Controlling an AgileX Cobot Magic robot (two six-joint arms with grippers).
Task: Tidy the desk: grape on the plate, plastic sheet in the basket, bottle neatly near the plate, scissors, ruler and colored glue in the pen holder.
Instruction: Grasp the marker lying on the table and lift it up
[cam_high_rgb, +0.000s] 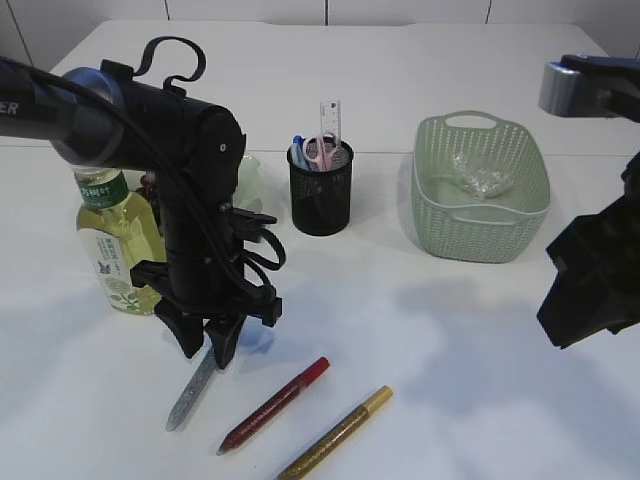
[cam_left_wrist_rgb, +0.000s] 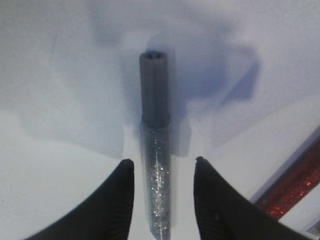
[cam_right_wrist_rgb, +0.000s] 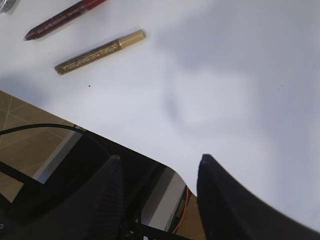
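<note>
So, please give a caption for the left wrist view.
Left gripper, jaws open, straddling the silver glue pen lying on the white table, not yet gripped.

White table (cam_high_rgb: 480, 330); tan tiled floor (cam_right_wrist_rgb: 20, 125)

Bright even overhead light, soft bluish shadows, left wrist view blurred

Ext. view: we look down slanted over the table (cam_high_rgb: 420, 330); both wrist cams, close, share the red glitter glue pen (cam_left_wrist_rgb: 295, 185).
</note>
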